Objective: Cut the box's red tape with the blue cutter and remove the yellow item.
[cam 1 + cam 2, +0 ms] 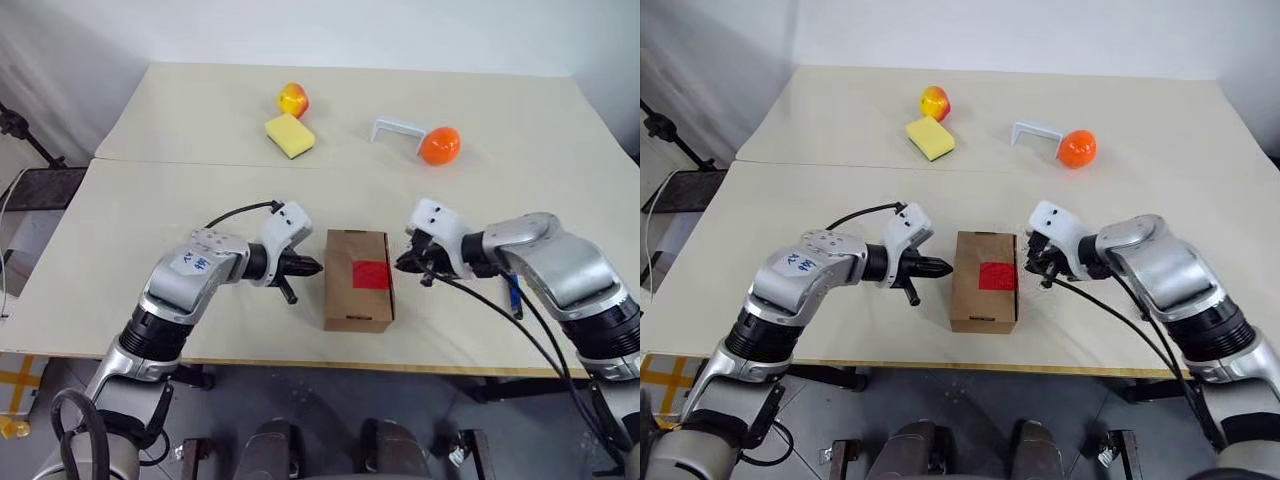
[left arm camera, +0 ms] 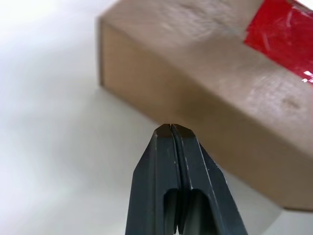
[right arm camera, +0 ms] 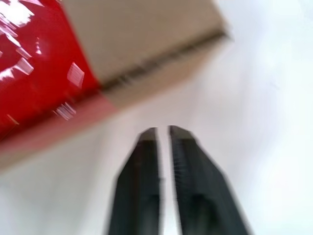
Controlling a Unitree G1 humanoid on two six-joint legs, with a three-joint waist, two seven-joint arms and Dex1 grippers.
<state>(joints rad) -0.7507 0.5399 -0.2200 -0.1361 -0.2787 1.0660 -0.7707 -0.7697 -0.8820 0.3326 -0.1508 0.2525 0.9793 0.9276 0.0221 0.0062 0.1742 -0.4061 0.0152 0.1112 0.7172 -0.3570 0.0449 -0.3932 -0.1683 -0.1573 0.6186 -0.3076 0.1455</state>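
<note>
The box (image 1: 358, 280) is seen lying near the front edge of the table (image 1: 150, 200), with the red tape (image 1: 371, 273) cut along its right edge but still stuck on its top. The left claw (image 1: 312, 267) is held just beside the box's left side, its fingers pressed together on nothing. The right claw (image 1: 400, 264) is held just beside the box's right side; its fingers (image 3: 188, 181) are parted by a narrow gap and nothing is gripped. The blue cutter (image 1: 513, 293) is lying on the table under the right forearm. Farther back, an apple (image 1: 293, 99), a yellow sponge (image 1: 289, 135), a white handle-shaped piece (image 1: 398, 131) and an orange egg-shaped toy (image 1: 439, 146) are set out.
</note>
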